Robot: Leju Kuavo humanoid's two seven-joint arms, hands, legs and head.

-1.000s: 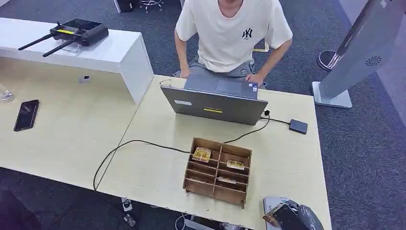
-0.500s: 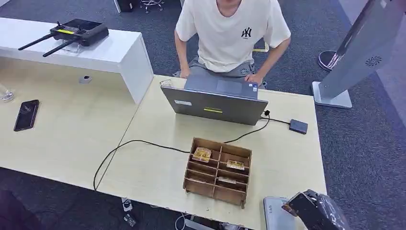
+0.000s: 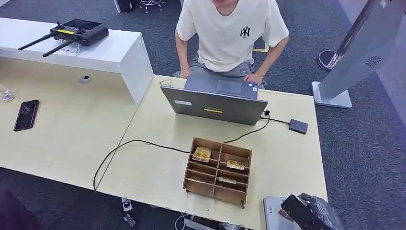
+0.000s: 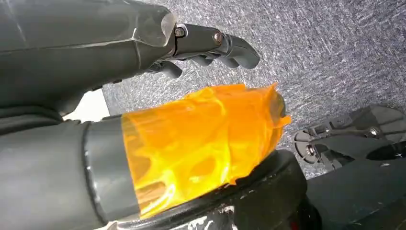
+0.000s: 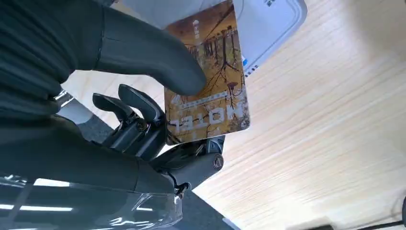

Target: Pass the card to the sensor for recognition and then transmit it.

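Observation:
My right hand (image 3: pixel 310 214) is at the table's near right corner and pinches a brown hotel card (image 5: pixel 208 98) between the thumb and the fingers. The card hangs just above the white sensor pad (image 5: pixel 261 19), which lies flat at the table's front edge (image 3: pixel 274 213). My left hand (image 4: pixel 210 45) hangs over the grey carpet with its fingers curled and nothing in them; orange tape wraps its thumb (image 4: pixel 201 139). A wooden card rack (image 3: pixel 218 170) with more cards stands left of the sensor.
A person in a white T-shirt (image 3: pixel 232 33) sits behind a grey laptop (image 3: pixel 214 103) at the table's far side. A black cable (image 3: pixel 134 143) runs across the table. A small black box (image 3: pixel 298 126) lies at the right. A phone (image 3: pixel 26 115) lies on the left table.
My right hand with the card moved right from over the sensor, then dropped lower and back a little toward it. The person shifted slightly.

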